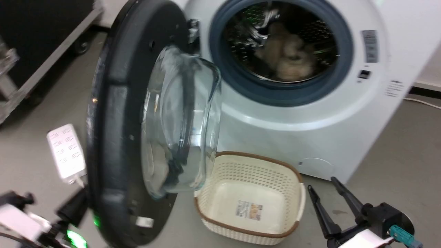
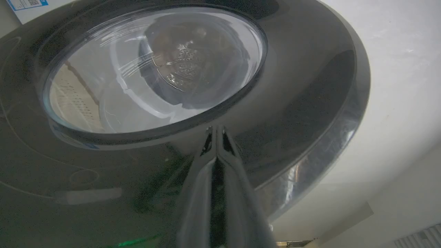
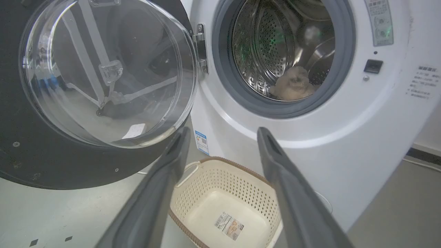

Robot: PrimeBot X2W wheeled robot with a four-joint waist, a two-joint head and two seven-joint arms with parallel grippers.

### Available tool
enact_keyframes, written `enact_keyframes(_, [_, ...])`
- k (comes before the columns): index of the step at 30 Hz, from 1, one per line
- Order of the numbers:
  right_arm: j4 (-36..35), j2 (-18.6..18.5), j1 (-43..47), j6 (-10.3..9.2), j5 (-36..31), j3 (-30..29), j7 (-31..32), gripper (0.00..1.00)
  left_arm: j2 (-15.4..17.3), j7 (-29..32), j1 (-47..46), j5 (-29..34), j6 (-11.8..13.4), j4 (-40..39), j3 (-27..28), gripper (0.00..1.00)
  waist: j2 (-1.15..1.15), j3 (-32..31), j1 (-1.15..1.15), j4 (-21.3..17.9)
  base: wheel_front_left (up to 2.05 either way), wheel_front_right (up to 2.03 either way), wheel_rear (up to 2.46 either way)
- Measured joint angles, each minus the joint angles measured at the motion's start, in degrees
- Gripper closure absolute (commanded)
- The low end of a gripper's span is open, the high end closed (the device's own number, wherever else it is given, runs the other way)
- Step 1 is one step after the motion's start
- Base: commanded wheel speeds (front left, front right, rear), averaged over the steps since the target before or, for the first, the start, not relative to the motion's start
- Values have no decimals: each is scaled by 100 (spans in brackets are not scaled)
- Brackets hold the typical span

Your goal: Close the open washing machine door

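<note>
Black fingers of the left gripper [image 2: 216,132] are clenched together on nothing. Their tips sit at the glossy outer face of the washing machine door [image 2: 303,103], just below its window; actual contact cannot be confirmed. The right gripper [image 1: 322,184] hangs low at the right with its jaws spread wide and empty, near the basket [image 1: 296,175].

Risks, as judged:
- Narrow closed tips on a smooth, curved face may skid sideways under a push, so the door would swing only partway.
- A weak push may leave the latch uncaught.
- The cream basket stands on the floor just before the washing machine [image 1: 310,137], close to the door's lower rim. The sweep may clip it.
- The right gripper's open fingers, if raised, could end up between door and front panel.

Condition of the door: it stands wide open, hinged at the left of the opening, and is roughly edge-on in the head view. It has a broad black rim, and a clear glass bowl [image 1: 182,120] bulges toward the machine. Beyond it the steel drum [image 1: 286,41] is exposed, with a pale bundle [image 3: 293,84] inside.
</note>
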Motion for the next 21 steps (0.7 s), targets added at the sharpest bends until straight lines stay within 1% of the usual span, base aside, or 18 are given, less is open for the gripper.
enact_keyframes(3, [-2,30,5,0,-35,-33,0,0,3,-310,433,-399,-65,-194,-637,100,0,-36,0,-250,0,0,0])
enact_keyframes(6, [-16,8,5,0,-80,-73,0,0,-24,-670,834,-597,-230,-477,-1423,100,0,-20,0,-528,0,0,0])
enact_keyframes(10, [-112,-62,-20,0,-89,-71,1,0,-55,-1100,1018,-855,-407,-711,-2219,100,0,100,1,-947,0,0,0])
enact_keyframes(15, [-199,-142,-98,0,-77,-148,3,0,-58,-1657,928,-912,-569,-657,-3061,100,0,355,1,-1483,0,0,0])
enact_keyframes(21, [-186,-141,-320,0,60,-88,2,0,-57,-2492,92,-753,-749,-45,-3522,100,0,727,2,-2165,0,0,0])
